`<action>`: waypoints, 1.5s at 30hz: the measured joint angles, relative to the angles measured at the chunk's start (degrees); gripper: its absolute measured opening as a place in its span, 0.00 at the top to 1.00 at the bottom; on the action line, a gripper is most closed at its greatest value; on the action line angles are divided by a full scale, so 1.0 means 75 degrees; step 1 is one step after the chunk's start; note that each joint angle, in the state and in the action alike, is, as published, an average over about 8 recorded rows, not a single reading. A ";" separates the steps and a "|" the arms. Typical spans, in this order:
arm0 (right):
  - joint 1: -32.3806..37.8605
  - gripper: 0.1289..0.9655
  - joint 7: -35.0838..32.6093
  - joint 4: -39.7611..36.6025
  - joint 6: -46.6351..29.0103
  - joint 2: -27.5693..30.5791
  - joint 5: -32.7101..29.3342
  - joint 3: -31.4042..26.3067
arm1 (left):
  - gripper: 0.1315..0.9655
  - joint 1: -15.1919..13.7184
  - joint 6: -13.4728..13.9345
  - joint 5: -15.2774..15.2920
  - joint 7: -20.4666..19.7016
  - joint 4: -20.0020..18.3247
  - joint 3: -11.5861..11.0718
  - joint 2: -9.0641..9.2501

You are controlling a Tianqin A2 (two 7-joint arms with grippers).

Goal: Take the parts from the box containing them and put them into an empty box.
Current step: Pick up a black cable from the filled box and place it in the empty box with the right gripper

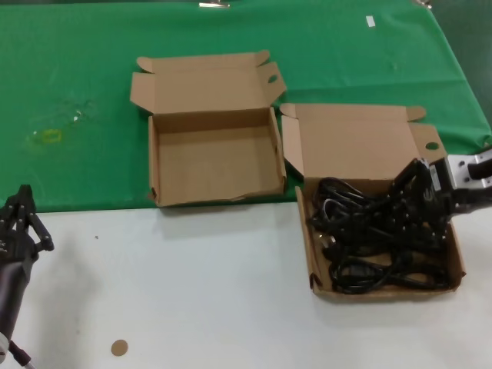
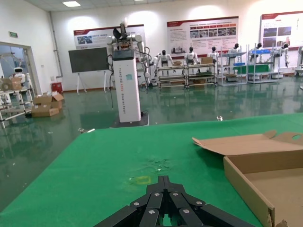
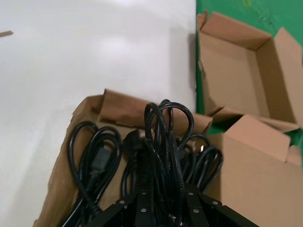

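Green cloth (image 1: 92,92) covers the far part of the table and bare white tabletop (image 1: 192,284) the near part, with only the full box straddling the line between them. Over the full box (image 1: 458,254), the right gripper (image 1: 419,201) reaches in from that box's right side, its black fingers (image 3: 142,205) clamped together on a cord bundle (image 3: 165,142). The bundle's loop end points away from the wrist toward the box's left wall, so its long axis runs across the box from right to left. Where the fingers meet the cord is cut off at the edge of the right wrist view. Around the held bundle, the other power cords (image 1: 377,265) lie tangled on the box floor; separate bundles are hard to tell apart, though one coil with a moulded plug (image 3: 97,158) shows beside the grasped one. Left of the full box stands the empty box (image 1: 215,165), lid flaps open toward the cloth. Much farther left of the full box, at the table's near corner, the left gripper (image 1: 21,219) waits parked with fingers drawn together. A small brown disc (image 1: 118,347) lies on the white tabletop
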 joint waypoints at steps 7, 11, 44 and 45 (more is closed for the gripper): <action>0.0298 0.88 0.0183 0.0202 -0.0114 -0.0162 0.0011 0.0010 | 0.99 0.0000 0.0000 0.0000 0.0000 0.0000 0.0000 0.0000; 0.0563 0.88 0.0250 0.0179 -0.0097 -0.0423 -0.0056 -0.0051 | 0.99 0.0000 0.0000 0.0000 0.0000 0.0000 0.0000 0.0000; 0.2881 0.88 -0.0934 -0.4031 0.1700 -0.4598 -0.0778 -0.0925 | 0.99 0.0000 0.0000 0.0000 0.0000 0.0000 0.0000 0.0000; 0.2946 0.88 -0.1047 -0.4253 0.1748 -0.4696 -0.0760 -0.0915 | 0.99 0.0000 0.0000 0.0000 0.0000 0.0000 0.0000 0.0000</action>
